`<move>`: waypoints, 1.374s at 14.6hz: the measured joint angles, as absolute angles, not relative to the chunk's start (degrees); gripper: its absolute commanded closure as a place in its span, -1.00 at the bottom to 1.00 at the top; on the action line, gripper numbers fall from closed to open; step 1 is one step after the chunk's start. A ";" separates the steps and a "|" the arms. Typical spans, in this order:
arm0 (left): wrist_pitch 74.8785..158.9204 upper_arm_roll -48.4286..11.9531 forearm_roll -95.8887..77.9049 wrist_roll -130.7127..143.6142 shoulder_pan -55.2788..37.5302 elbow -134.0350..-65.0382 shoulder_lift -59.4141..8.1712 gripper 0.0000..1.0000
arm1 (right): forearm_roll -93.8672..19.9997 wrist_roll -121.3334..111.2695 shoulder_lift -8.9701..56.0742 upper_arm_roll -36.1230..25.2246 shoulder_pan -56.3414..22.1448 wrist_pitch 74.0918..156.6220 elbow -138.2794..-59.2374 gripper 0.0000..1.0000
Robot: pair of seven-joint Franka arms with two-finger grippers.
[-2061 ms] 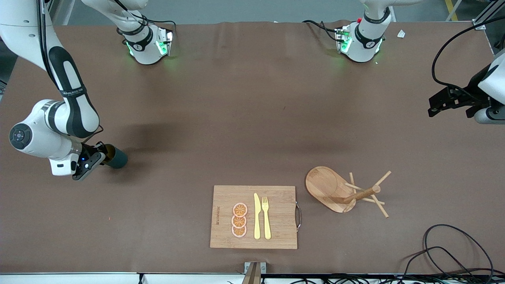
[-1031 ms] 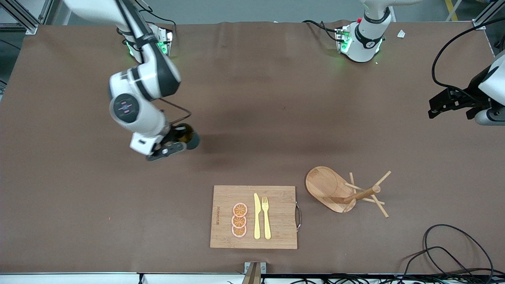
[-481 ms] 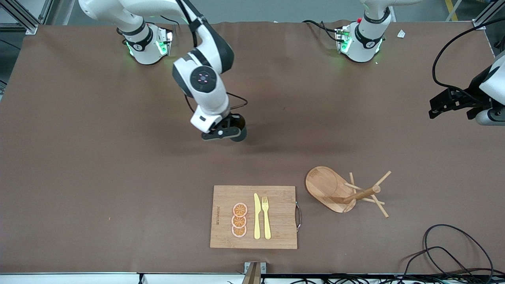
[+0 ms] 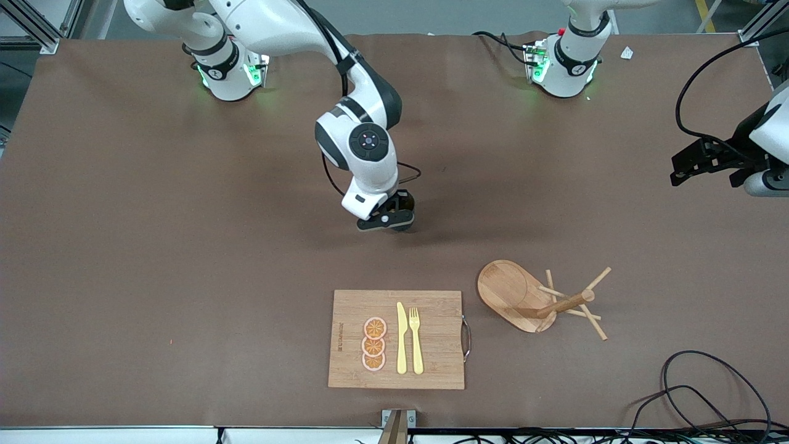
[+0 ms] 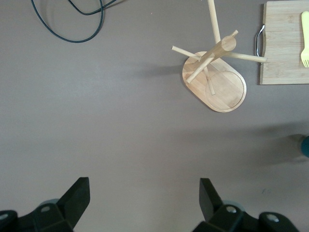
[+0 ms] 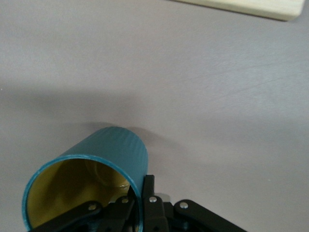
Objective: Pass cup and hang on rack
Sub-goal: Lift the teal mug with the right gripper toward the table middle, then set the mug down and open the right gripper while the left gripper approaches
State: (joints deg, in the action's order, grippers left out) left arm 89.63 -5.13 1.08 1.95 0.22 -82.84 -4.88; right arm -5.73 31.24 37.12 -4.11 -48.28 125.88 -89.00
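My right gripper (image 4: 388, 220) is shut on the wall of the dark teal cup (image 6: 104, 162), with one finger inside its yellow-ochre interior and one outside. It holds the cup low over the middle of the table. In the front view the cup (image 4: 407, 210) is mostly hidden under the hand. The wooden rack (image 4: 516, 295) stands nearer the front camera, toward the left arm's end of the table; it also shows in the left wrist view (image 5: 216, 81). My left gripper (image 4: 703, 161) is open and empty, waiting high over the table's end (image 5: 144, 193).
A wooden cutting board (image 4: 431, 339) with orange slices (image 4: 374, 344), a yellow knife and a fork (image 4: 416, 339) lies beside the rack, near the front edge. A black cable (image 4: 709, 388) loops at the corner by the left arm's end.
My right arm has swung the cup from its own end of the table across to the middle. The left arm and the rack have not moved.
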 measured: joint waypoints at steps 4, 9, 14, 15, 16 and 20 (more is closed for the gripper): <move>89.64 -5.13 1.08 1.95 0.22 -82.84 -4.89 -1.00 | -5.73 31.38 38.25 -4.14 -48.94 125.87 -88.65 0.98; 89.70 -5.15 1.41 1.96 0.10 -82.84 -4.90 -1.00 | -5.73 31.40 39.15 -4.50 -48.94 125.74 -88.63 -0.95; 89.62 -5.33 2.31 1.96 0.04 -82.91 -4.98 -1.00 | -5.73 31.24 39.45 -4.98 -48.82 125.59 -88.13 -1.00; 89.62 -5.33 2.31 2.07 0.05 -82.91 -5.01 -1.00 | -5.73 31.24 39.43 -5.01 -48.74 125.35 -87.77 -1.00; 89.62 -5.33 2.31 2.69 0.06 -82.91 -5.02 -1.00 | -5.77 31.24 39.30 -5.03 -48.67 124.59 -87.24 -1.00; 89.62 -5.72 2.31 11.12 -0.40 -82.90 -5.03 -1.00 | -7.11 30.34 35.61 -5.56 -47.24 116.61 -84.93 -1.00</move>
State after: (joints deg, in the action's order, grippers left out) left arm 89.62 -5.72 2.31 11.12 -0.40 -82.90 -5.03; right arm -7.11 30.34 35.61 -5.56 -47.24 116.61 -84.93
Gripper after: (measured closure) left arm 0.000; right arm 0.000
